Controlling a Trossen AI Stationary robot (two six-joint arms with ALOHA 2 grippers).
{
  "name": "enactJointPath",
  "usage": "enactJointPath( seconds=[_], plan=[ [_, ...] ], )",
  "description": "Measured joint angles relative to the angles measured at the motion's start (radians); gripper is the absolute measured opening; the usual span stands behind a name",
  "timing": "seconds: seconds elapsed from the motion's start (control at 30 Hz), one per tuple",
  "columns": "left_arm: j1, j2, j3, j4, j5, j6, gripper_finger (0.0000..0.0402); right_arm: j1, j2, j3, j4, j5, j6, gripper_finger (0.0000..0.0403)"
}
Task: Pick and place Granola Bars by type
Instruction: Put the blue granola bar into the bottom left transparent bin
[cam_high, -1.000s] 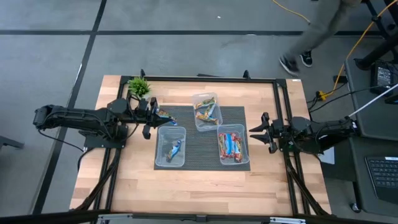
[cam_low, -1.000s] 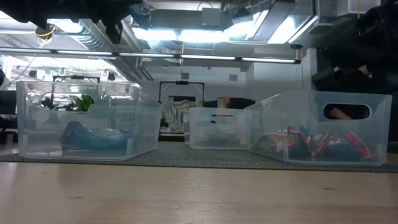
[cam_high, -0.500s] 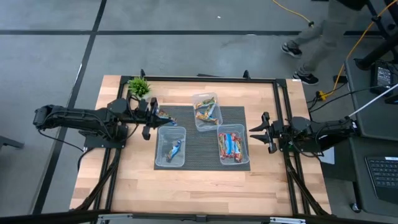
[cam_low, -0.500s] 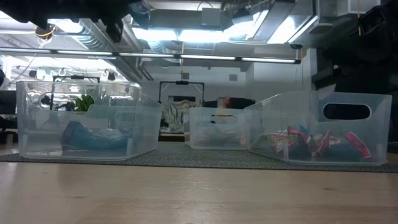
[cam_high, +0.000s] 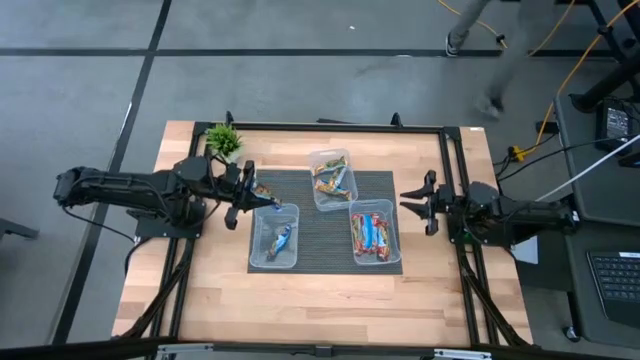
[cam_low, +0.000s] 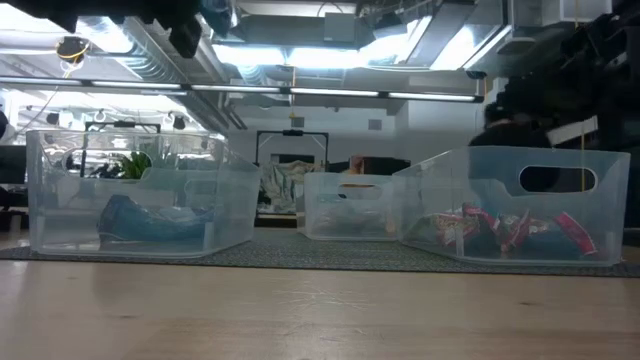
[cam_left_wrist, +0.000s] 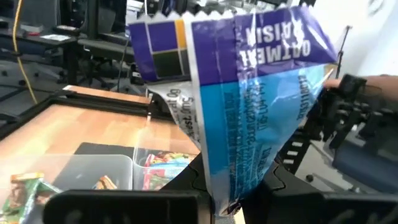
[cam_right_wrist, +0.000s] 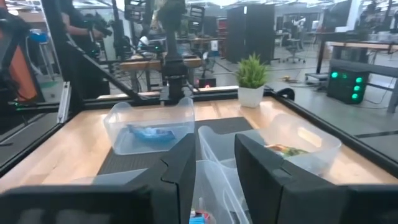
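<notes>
- High view: left claw (cam_high: 252, 196) barely shifted since a second ago, still just over the far rim of the left tub (cam_high: 256, 262); pinching a blue bar (cam_high: 266, 198), wrapper tip now hanging at that rim. One blue bar (cam_high: 281, 240) already inside the tub. Middle tub (cam_high: 318, 200) holding brown/gold bars (cam_high: 331, 180), right tub (cam_high: 354, 255) holding red-orange bars (cam_high: 372, 232); none loose on the bench (cam_high: 320, 310). Right claw (cam_high: 420, 203) edged slightly toward the far side, parked beside the right tub, fingers spread, nothing held. Potted plant (cam_high: 223, 140) untouched at far-left corner.
- Low view: all three tubs unchanged; blue contents in left tub (cam_low: 50, 220), red-orange in the right one (cam_low: 610, 215). Dark arm parts overhead only; neither claw readable here.
- Left wrist view: blue wrapper (cam_left_wrist: 261, 106) filling the frame, clamped at its lower end between the fingers, hanging clear above the tubs.
- Right wrist view: own fingers (cam_right_wrist: 267, 180) parted, empty; left arm far off across the bench above the tub with blue contents.
- Judgement: carry nearly complete; release over the left tub apparently next. Likely the last bar to sort.
</notes>
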Motion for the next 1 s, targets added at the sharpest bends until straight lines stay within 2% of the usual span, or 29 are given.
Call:
enactJointPath(
  seconds=[0.2,0.37,0.57,0.77,1.0],
  plan=[
    [0.012,0.0,0.019,-0.02,0.0,0.023,0.0037,-0.015,-0.02,0.0,0.0,0.0,0.0,0.0115],
    [0.01,0.0,0.031,-0.043,0.025,-0.015,0.0034,-0.015,-0.02,0.0,0.0,0.0,0.0,0.0115],
    [-0.006,0.012,0.135,-0.337,0.011,-0.035,0.0035,-0.015,-0.019,0.0,-0.001,0.0,0.0,0.0115],
    [-0.041,0.048,0.148,-0.527,-0.002,-0.129,0.0035,-0.015,-0.019,0.0,-0.001,0.0,0.0,0.0115],
    [-0.053,0.104,0.161,-0.581,0.015,-0.256,0.0034,-0.015,-0.019,0.0,-0.001,0.0,-0.001,0.0115]
  ],
)
